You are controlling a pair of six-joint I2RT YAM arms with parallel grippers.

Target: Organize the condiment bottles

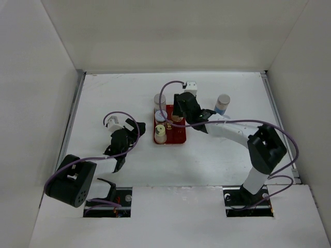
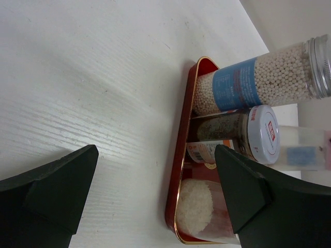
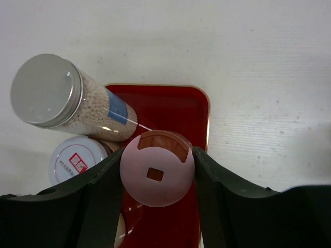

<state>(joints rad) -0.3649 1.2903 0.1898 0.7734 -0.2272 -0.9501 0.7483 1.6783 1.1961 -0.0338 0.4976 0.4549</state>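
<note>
Right wrist: three bottles [image 3: 46,90] [image 3: 77,161] [image 3: 157,170], one tray [image 3: 173,109]

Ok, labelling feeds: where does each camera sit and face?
Top external: above and behind, facing down at the table; left arm, right arm show.
Left wrist: low, facing sideways at the red tray; open left end effector shows.
Right wrist: above the tray, facing down; right end effector grips pink-capped bottle.
Wrist views share the silver-capped bottle.

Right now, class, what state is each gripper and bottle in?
pink-capped bottle: upright, held over flat red tray.
right gripper: shut on pink-capped bottle.
left gripper: open.
silver-capped bead bottle: upright in tray.
white-capped jar: upright in tray.
cream bottle: upright in tray.
lone blue-labelled bottle: upright, outside tray.
</note>
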